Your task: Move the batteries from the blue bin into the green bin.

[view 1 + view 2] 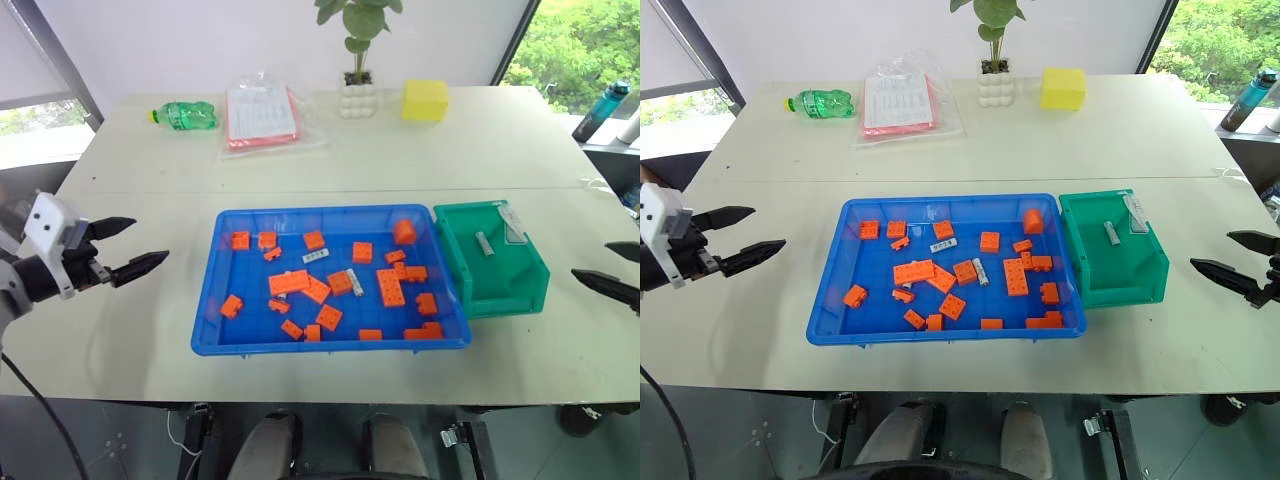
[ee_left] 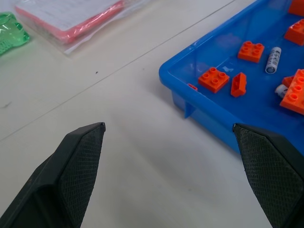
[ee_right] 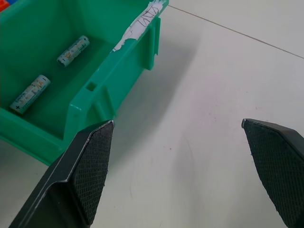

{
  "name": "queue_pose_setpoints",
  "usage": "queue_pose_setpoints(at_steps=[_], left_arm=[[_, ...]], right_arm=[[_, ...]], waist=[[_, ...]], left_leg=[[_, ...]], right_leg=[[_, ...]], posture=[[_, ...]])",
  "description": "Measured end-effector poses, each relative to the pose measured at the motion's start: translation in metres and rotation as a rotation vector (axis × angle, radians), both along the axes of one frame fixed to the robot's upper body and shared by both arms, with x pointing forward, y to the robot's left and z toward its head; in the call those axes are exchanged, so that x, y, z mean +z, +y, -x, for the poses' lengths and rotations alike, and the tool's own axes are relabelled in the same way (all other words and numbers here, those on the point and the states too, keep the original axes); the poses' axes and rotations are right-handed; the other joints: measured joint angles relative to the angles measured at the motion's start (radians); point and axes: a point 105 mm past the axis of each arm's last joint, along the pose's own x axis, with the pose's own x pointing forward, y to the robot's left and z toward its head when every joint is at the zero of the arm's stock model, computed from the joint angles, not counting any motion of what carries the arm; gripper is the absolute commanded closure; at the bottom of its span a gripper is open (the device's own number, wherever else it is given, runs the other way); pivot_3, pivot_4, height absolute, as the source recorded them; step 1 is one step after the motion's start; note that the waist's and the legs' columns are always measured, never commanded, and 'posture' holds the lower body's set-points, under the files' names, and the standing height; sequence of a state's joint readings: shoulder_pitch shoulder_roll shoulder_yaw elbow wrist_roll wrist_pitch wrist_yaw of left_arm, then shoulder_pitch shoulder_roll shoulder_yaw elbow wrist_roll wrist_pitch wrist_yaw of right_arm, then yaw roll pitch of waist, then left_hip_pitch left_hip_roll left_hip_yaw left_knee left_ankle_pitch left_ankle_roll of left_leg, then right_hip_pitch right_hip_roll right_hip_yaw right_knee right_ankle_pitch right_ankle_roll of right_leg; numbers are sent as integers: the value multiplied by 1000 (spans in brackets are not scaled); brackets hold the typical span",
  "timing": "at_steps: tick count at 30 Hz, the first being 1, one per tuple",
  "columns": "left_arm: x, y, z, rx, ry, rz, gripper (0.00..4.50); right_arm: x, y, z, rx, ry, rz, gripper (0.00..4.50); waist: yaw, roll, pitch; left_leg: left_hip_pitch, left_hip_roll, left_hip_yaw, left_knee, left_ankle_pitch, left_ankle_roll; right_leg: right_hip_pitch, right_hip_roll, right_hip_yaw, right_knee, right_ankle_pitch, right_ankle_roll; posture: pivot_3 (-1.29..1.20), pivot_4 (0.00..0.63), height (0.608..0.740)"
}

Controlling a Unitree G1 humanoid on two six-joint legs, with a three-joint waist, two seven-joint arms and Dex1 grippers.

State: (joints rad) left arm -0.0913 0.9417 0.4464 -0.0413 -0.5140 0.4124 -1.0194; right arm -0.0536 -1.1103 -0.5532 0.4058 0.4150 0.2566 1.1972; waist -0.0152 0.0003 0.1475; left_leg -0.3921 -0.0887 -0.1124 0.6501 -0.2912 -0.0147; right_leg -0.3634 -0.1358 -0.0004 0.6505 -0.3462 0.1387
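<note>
My left gripper (image 1: 128,248) hangs empty, jaws spread wide, beside the blue bin (image 1: 208,300); my right gripper (image 1: 1238,261) stands equally wide and empty near the green bin (image 1: 520,290). Two batteries (image 3: 30,94) lie inside the green bin. At least three more (image 1: 316,257) lie among orange bricks (image 1: 288,282) in the blue bin.

I can read nothing: the print on the batteries (image 3: 30,94) and the scrawl on the green bin (image 3: 85,97) stay illegible.
</note>
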Motion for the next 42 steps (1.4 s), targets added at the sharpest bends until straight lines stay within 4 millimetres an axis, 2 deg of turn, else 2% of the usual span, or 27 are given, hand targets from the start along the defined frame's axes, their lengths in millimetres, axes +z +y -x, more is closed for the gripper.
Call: queue_pose_setpoints(at_steps=[14,18,20,23,24,26,27,28,30,31,34,35,37,39,42], left_arm=[[5,-4,-3,-9,3,18,0],[8,-12,0,-39,1,16,0],[7,-15,2,-60,13,18,0],[10,-24,4,-111,30,8,0],[12,-28,6,-142,41,6,0],[17,-35,7,-179,36,-4,0],[19,-38,8,-205,49,-7,0],[20,-41,8,-222,50,-8,0],[22,-51,13,-301,70,-30,0],[22,-57,16,-343,75,-38,0],[20,-66,21,-409,94,-61,0],[18,-70,24,-433,105,-66,0],[18,-75,26,-462,108,-77,0],[17,-81,31,-505,115,-92,0],[16,-87,36,-543,123,-100,0]], right_arm=[[6,-4,-5,-28,-21,-15,56],[14,3,-14,-10,-37,-29,56],[25,17,-22,43,-56,-34,56],[43,51,-35,194,-88,-5,56],[52,73,-42,284,-94,10,56],[61,98,-48,388,-106,34,56],[68,121,-56,471,-118,23,56],[71,133,-58,515,-127,24,56],[74,189,-69,698,-139,8,56],[72,215,-72,780,-133,12,56],[57,266,-75,930,-93,22,56],[44,293,-76,996,-57,32,56],[25,323,-77,1059,-12,51,56],[8,343,-78,1102,17,90,56],[-13,358,-76,1158,42,151,56]], waist=[[-3,0,0],[-3,0,0],[-5,2,1],[-7,3,2],[-6,3,2],[-5,4,3],[-5,3,3],[-5,3,4],[-14,2,4],[-20,2,5],[-25,2,5],[-26,1,5],[-29,1,5],[-30,1,5],[-30,1,5]], left_leg=[[0,0,0,0,0,0],[0,0,0,0,0,0],[0,1,1,0,0,0],[0,1,1,0,0,0],[0,1,1,1,0,0],[-1,1,1,1,0,0],[-1,1,1,1,0,0],[-1,1,1,1,0,0],[-1,1,1,0,0,-1],[-1,1,1,0,0,-1],[-2,1,-1,-1,1,-1],[-5,0,-2,0,1,-1],[-9,0,-3,3,1,-1],[-15,-1,-6,8,1,-1],[-17,-2,-6,12,1,-1]], right_leg=[[0,0,0,0,0,0],[0,0,0,0,0,0],[0,0,0,0,0,0],[-1,0,0,0,0,0],[-1,0,0,1,0,0],[-1,0,0,1,0,0],[-1,0,0,1,0,0],[-2,0,0,1,0,0],[-2,1,0,1,0,0],[-3,1,0,2,0,0],[-5,0,-1,3,0,0],[-7,0,-1,5,0,0],[-11,0,-2,10,0,0],[-16,0,-2,15,0,0],[-18,0,-3,16,0,0]], posture=[[0,150,726],[0,150,726],[0,150,726],[0,150,726],[0,150,726],[0,150,726],[0,150,726],[0,150,726],[0,150,726],[0,150,726],[0,150,726],[0,150,726],[0,150,726],[0,150,726],[0,150,726]])
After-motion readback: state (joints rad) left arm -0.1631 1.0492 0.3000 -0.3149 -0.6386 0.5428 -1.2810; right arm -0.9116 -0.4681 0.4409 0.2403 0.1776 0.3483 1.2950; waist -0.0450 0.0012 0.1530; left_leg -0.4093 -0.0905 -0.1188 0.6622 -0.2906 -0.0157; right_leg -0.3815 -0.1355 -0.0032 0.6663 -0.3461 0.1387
